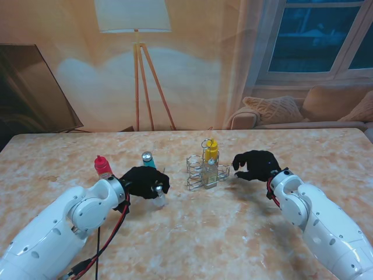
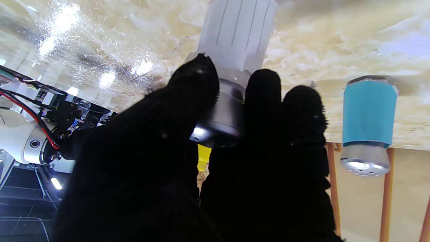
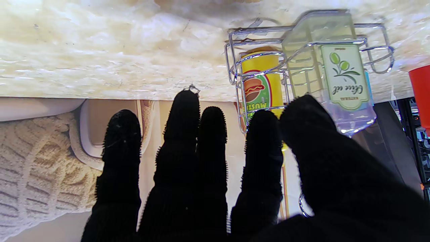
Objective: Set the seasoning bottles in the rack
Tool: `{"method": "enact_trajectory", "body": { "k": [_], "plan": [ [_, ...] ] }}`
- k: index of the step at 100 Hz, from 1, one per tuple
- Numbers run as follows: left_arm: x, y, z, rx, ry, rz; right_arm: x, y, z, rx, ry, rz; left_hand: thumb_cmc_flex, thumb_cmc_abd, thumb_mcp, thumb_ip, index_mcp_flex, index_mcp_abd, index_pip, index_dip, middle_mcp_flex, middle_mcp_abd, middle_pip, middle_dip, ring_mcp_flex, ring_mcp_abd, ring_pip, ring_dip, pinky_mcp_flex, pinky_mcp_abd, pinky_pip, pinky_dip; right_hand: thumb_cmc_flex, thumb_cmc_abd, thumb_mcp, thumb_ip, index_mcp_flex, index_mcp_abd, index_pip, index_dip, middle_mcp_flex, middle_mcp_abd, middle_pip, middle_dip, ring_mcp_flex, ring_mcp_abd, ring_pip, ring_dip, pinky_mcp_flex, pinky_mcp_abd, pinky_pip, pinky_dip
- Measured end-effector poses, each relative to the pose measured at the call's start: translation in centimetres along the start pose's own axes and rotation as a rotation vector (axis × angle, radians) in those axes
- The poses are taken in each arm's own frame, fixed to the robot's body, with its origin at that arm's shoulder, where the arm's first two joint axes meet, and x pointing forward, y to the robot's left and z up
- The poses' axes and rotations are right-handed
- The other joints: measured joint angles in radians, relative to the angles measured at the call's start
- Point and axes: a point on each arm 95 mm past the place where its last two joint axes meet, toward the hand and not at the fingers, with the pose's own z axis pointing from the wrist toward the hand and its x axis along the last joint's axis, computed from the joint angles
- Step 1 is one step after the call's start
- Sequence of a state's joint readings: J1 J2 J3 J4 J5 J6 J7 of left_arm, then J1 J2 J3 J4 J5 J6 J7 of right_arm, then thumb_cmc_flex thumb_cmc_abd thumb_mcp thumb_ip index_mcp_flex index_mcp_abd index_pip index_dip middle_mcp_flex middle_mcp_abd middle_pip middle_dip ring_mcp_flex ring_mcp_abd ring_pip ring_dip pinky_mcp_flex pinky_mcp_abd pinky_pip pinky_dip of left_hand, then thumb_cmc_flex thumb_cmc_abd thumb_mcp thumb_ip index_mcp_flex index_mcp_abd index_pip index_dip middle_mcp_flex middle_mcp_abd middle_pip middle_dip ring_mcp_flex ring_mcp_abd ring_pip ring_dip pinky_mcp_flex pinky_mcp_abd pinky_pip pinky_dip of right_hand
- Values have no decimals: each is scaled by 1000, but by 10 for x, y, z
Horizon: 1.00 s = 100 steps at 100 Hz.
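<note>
1. Rack point(image 1: 204, 170) is seen near the table's point(image 1: 233, 245) middle, between the two hands. Two bottles are already seated in it: a yellow mustard bottle point(image 3: 260, 84) and a clear olive-oil bottle point(image 3: 339, 77), each in its own wire compartment.

2. Left hand point(image 1: 144, 182) is clenched on a white shaker point(image 2: 235, 40) with a silver cap. In the left wrist view the cap is gripped between thumb and fingers point(image 2: 265, 97), and the shaker appears upright with its base at or just off the table — which of the two cannot be told.

3. Right hand point(image 1: 254, 164) is held just beside the rack's right side. Its fingers are spread and nothing is grasped; no contact with the wire can be confirmed.

4. Two bottles remain outside the rack: a teal shaker point(image 1: 148, 158), standing farther away than the left hand, and a red-capped bottle point(image 1: 102, 166) to the left of it.

5. Step in hand, as judged: pick-up of the white shaker for transfer.

6. Next move, as judged: the shaker is to be lifted clear, carried rightward to a vacant compartment — the near-left rings look empty — and lowered upright through the ring. Care is called for so that the teal shaker is not brushed and the light rack is not shoved.
</note>
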State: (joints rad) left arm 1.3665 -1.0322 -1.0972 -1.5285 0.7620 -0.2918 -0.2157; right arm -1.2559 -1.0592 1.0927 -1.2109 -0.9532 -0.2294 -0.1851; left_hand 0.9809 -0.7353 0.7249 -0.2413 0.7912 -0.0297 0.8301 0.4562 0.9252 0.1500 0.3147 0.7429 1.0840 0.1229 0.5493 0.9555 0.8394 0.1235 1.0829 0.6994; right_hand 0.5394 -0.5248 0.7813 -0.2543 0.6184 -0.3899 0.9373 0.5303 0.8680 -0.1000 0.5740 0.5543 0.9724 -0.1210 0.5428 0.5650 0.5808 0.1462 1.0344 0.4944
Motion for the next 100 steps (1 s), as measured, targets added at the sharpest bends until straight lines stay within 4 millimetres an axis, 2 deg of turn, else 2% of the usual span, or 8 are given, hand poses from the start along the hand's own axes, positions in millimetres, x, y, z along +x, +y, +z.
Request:
{"method": "enact_trajectory", "body": {
  "k": [50, 100],
  "plan": [
    [21, -29, 27, 78, 54, 4, -1, 0, 0, 1, -3, -3, 0, 0, 0, 0, 0, 0, 8, 0, 0, 0, -11, 26, 0, 0, 7, 0, 0, 0, 4, 0, 0, 0, 1, 0, 0, 0, 0, 0, 0, 0, 0, 0, 0, 0, 0, 0, 0, 0, 0, 0],
    [38, -42, 67, 88, 80, -14, -1, 0, 0, 6, -5, -4, 0, 0, 0, 0, 0, 0, 8, -2, 0, 0, -12, 29, 0, 0, 7, 0, 0, 0, 4, 0, 0, 0, 1, 0, 0, 0, 0, 0, 0, 0, 0, 0, 0, 0, 0, 0, 0, 0, 0, 0]
  ]
}}
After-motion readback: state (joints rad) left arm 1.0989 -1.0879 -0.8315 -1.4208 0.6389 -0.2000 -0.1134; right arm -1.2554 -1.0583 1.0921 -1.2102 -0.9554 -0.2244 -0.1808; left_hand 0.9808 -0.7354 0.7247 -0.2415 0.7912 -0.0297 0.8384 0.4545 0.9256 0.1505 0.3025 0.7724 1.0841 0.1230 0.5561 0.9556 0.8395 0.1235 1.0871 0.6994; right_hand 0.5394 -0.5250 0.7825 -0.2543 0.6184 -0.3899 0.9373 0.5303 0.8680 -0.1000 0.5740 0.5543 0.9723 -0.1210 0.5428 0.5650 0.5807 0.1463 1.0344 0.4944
